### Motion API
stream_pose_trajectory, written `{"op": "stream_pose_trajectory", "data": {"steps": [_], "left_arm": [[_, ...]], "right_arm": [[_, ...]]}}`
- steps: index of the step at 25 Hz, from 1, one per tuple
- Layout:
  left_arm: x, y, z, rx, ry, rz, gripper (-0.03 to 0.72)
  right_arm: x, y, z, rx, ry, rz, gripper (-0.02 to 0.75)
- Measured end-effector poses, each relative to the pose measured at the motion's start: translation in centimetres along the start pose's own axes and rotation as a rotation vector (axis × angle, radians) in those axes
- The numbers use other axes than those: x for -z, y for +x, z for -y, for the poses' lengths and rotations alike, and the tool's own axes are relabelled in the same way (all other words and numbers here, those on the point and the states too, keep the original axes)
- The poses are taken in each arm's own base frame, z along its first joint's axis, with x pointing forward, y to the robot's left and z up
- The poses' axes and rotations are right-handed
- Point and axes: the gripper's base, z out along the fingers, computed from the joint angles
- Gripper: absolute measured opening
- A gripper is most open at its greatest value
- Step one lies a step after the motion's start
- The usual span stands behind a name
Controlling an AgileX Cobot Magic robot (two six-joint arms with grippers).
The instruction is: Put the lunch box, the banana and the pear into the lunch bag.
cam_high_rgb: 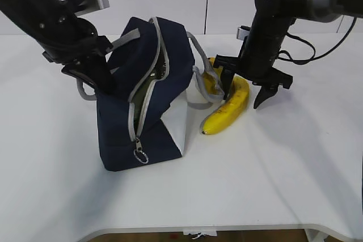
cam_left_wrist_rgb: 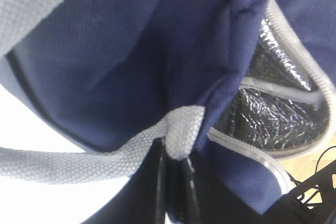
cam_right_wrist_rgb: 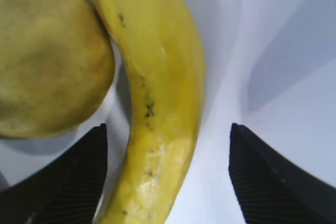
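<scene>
The navy lunch bag [cam_high_rgb: 144,97] stands left of centre, zipper part open, silver lining [cam_left_wrist_rgb: 273,114] showing. My left gripper [cam_high_rgb: 95,75] is shut on the bag's grey handle [cam_left_wrist_rgb: 178,129] and holds that side up. The yellow banana [cam_high_rgb: 229,106] lies on the table right of the bag. My right gripper [cam_high_rgb: 249,92] is open and straddles the banana [cam_right_wrist_rgb: 157,93], fingers [cam_right_wrist_rgb: 262,177] on either side, not touching. The pear [cam_right_wrist_rgb: 47,61] lies against the banana's left side; it peeks out by the bag [cam_high_rgb: 211,83]. The lunch box is not in view.
The white table [cam_high_rgb: 295,162] stretches to the right and front of the bag. The bag's second grey handle [cam_high_rgb: 201,92] droops toward the pear. A ring pull [cam_high_rgb: 140,154] hangs at the zipper's lower end.
</scene>
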Motion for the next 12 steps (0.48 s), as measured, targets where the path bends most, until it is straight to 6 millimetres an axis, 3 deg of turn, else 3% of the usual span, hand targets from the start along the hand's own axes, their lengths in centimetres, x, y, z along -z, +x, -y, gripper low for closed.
{"op": "stream_pose_trajectory", "data": {"steps": [8,10,12], "left_arm": [[0.0,0.0,0.0,-0.001,-0.002,-0.001,0.005],[0.0,0.0,-0.1,-0.002,-0.006,-0.002,0.005],[0.0,0.0,-0.1,-0.002,-0.006,-0.002,0.005]], "right_arm": [[-0.9,-0.1,0.1,-0.002,0.007,-0.010,0.552],[-1.1,-0.1,0.1,-0.002,0.011,-0.015,0.509],[-1.2,-0.1,0.1,-0.004,0.009,-0.018,0.412]]}}
